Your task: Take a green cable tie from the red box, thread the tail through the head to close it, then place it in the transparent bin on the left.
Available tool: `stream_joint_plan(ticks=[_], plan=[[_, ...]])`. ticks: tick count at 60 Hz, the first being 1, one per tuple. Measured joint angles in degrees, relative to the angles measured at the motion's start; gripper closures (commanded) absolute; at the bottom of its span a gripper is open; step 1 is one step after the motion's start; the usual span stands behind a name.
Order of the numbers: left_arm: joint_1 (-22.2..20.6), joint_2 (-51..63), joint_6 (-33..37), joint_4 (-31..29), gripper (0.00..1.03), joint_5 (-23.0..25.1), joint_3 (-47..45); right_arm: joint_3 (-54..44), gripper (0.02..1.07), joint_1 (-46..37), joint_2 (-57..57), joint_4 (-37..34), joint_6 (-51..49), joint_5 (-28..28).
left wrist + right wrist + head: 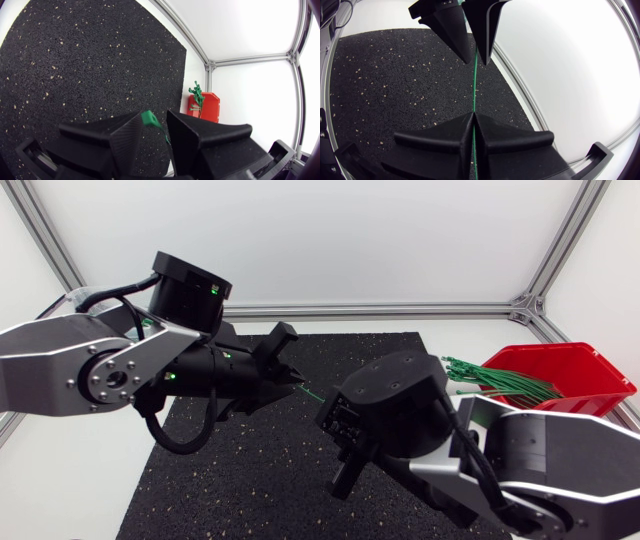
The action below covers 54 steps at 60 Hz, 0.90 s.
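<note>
Green cable tie point(474, 85) hangs stretched in a straight line between the two claws, above the mat. The right claw point(474, 120) is clamped on its tail and the left claw point(476, 59) is pinched together on its head end. Beneath lies the speckled black mat point(260, 470). Well apart, beside the mat on the right arm's side, the red box point(575, 375) holds a bundle of green ties point(500, 378).

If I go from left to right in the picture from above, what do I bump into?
Left arm → left tool → tie → right arm → red box.
</note>
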Motion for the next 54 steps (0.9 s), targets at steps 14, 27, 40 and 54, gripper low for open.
stream_joint_plan(ticks=[14,27,40,54], plan=[[0.00,0.00,-0.39,0.04,1.00,-4.02,0.31,-0.02,1.01,1.36,1.95,0.57,0.17,1.05],[-0.02,0.00,0.15,0.74,1.00,-4.15,0.31,-0.02,1.01,1.86,2.78,1.07,0.20,1.07],[0.09,0.00,6.12,3.26,1.00,-4.13,0.28,-0.66,0.59,1.86,2.23,1.27,0.17,1.03],[3.82,-0.07,15.15,6.80,1.00,-0.76,-0.04,-1.64,0.38,-0.92,-1.77,-3.21,-0.50,-5.79]])
